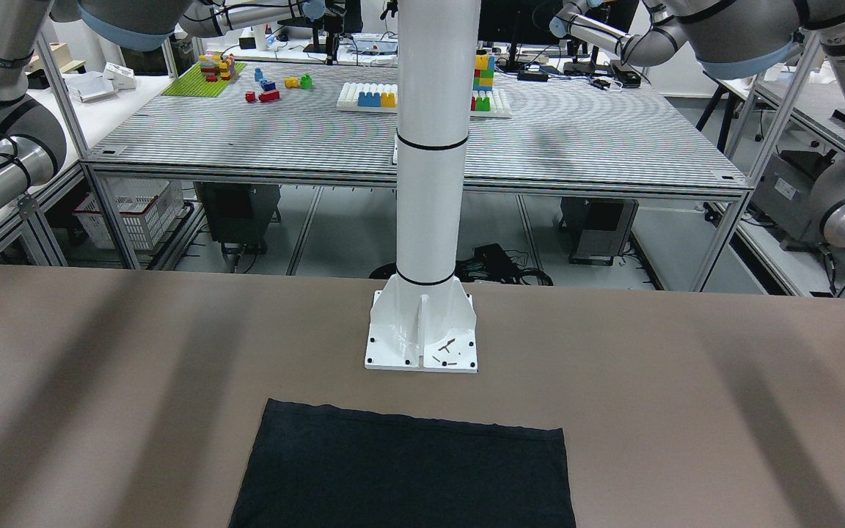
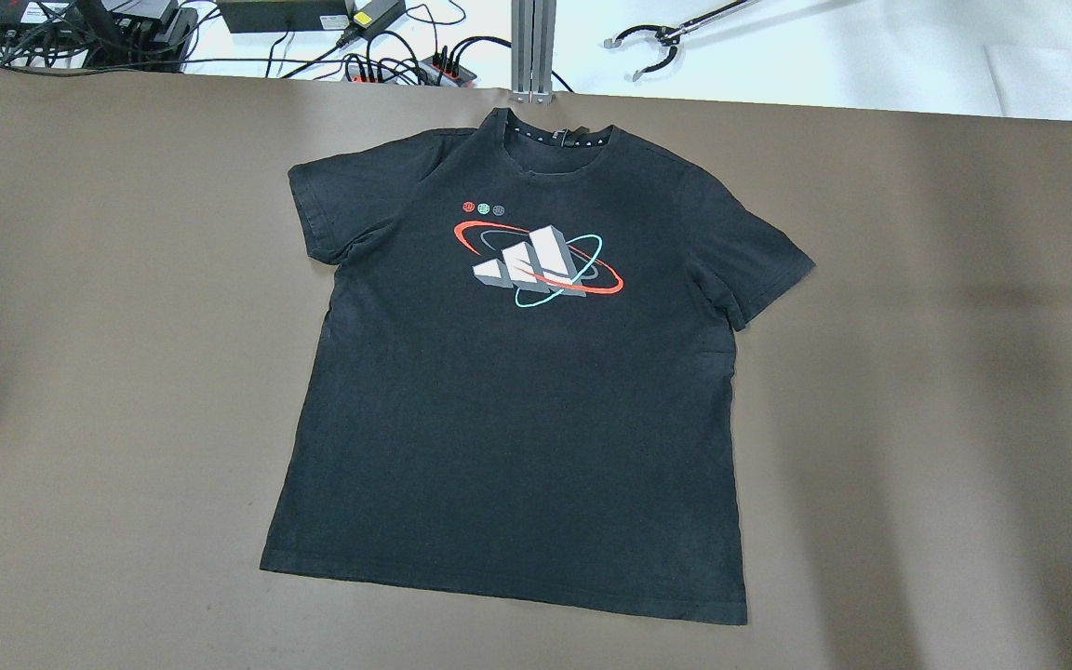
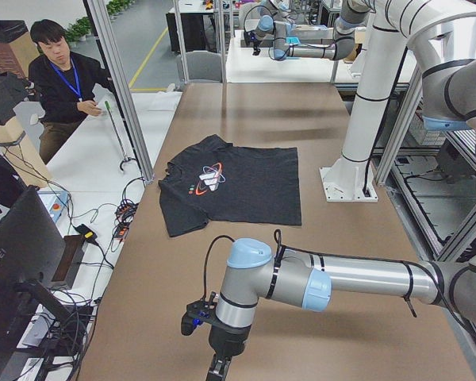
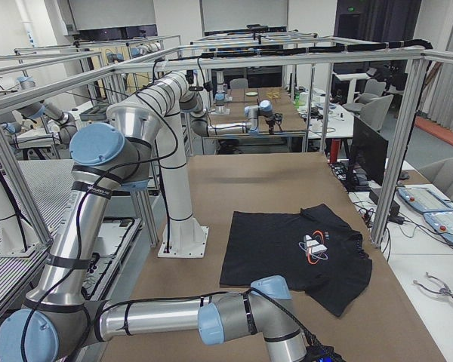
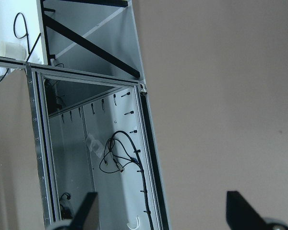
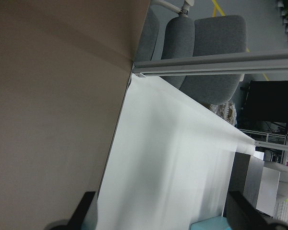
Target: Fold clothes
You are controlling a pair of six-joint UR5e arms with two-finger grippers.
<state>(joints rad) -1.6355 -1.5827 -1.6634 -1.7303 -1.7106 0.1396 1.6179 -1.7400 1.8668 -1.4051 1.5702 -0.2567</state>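
One black T-shirt is spread flat, print up, mid-tabletop, its hem near the white pillar base. The fold could be skewed if only one layer is pinched. The left gripper and the right gripper are seen wide apart, empty, touching nothing.

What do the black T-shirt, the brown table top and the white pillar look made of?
The T-shirt looks like soft cotton knit: matte, faded, limp. The table top has a matte brown covering, perhaps vinyl or cloth. The pillar seems glossy white painted metal, its base plate bolted down.
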